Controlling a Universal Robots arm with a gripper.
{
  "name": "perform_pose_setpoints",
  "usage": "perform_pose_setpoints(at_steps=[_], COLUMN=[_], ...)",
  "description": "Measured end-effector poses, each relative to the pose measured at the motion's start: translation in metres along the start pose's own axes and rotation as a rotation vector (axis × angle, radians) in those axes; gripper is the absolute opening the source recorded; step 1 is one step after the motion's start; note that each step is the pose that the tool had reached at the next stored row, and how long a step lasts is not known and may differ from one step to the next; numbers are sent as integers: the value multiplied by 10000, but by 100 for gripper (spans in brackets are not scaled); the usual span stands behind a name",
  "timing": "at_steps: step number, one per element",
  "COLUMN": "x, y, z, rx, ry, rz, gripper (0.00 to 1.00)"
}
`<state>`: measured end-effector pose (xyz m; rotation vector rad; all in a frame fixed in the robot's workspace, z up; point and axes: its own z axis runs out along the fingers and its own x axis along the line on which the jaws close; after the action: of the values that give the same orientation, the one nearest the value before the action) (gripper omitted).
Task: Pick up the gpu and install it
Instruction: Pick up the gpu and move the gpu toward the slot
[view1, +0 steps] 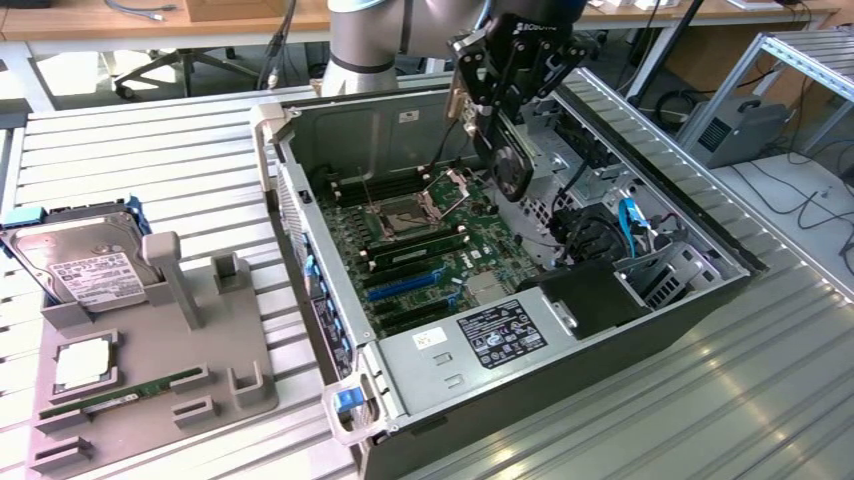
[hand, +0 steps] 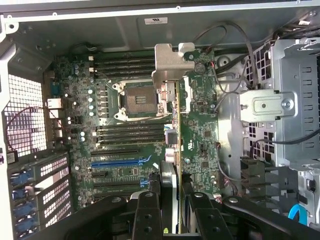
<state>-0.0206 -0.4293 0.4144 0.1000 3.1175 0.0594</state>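
The gpu (view1: 509, 158) hangs on edge in the air above the motherboard (view1: 427, 240) of the open computer case (view1: 694, 240). My gripper (view1: 505, 108) is shut on its upper edge. In the wrist view the gpu (hand: 173, 150) appears as a thin vertical strip between my two black fingers (hand: 148, 212), with its silvery bracket (hand: 170, 67) at the far end. Beneath it lie the processor socket (hand: 136, 100), and the blue expansion slot (hand: 120, 162) off to one side. The card sits clear of the board and is not seated in any slot.
A grey tray (view1: 200, 370) at the exterior view's left holds a hard drive (view1: 80, 260), a processor chip (view1: 83, 362) and a green RAM stick (view1: 120, 395). The case walls, drive cage (hand: 295, 100), cables (view1: 627, 225) and power supply (view1: 494, 340) surround the board.
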Motion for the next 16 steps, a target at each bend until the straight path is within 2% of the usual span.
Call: perform_pose_setpoints(at_steps=[16], x=[20], y=[29], z=[22], rx=[0], ry=[0], rz=[-1], gripper=[27])
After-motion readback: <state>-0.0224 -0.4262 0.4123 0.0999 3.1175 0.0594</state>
